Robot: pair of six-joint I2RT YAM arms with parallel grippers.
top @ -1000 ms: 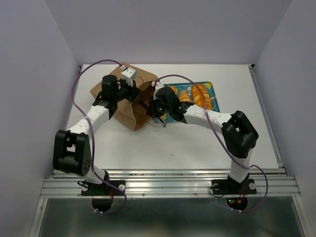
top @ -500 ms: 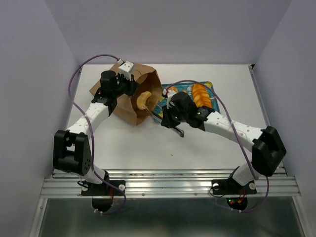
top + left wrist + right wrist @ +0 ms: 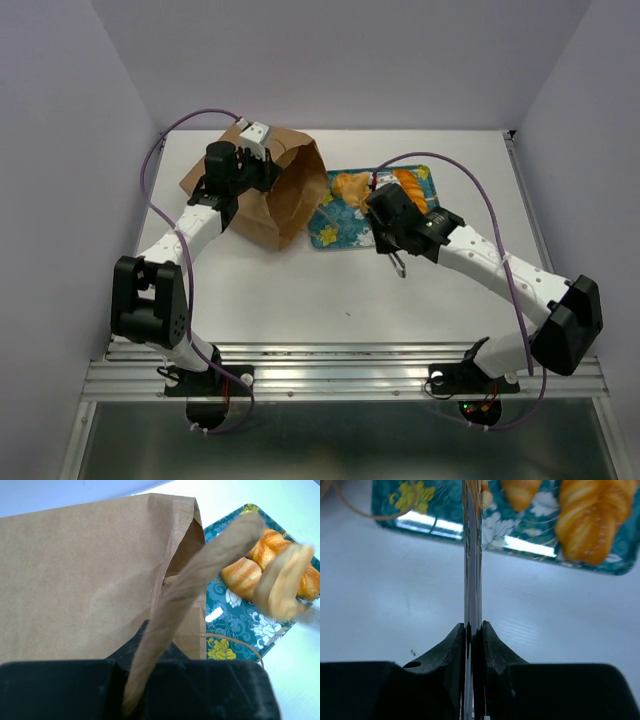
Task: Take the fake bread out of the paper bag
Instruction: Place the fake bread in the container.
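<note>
The brown paper bag (image 3: 270,195) lies on its side at the back left, its mouth facing the teal floral tray (image 3: 335,232). My left gripper (image 3: 252,167) is shut on the bag's upper cord handle, and the twisted handle (image 3: 100,580) runs up from between my left gripper's (image 3: 132,690) fingers. My right gripper (image 3: 388,218) is shut on thin metal tongs (image 3: 472,555). The tongs' tip holds the croissant (image 3: 350,185) over the tray's left part; it is blurred in the left wrist view (image 3: 282,582). Other golden bread pieces (image 3: 408,190) lie on the tray. The bag's inside can be seen in the top view.
The tray (image 3: 390,500) holds a scored loaf (image 3: 590,515) and a smaller piece (image 3: 520,490). The bag's other cord handle (image 3: 235,642) lies over the tray's near corner. The tongs' back end (image 3: 400,268) sticks out toward the table front. Purple walls close in the back and sides.
My right arm has drawn the tongs and croissant out of the bag's mouth and swung right, over the tray. My left gripper still holds the bag's upper cord handle.
</note>
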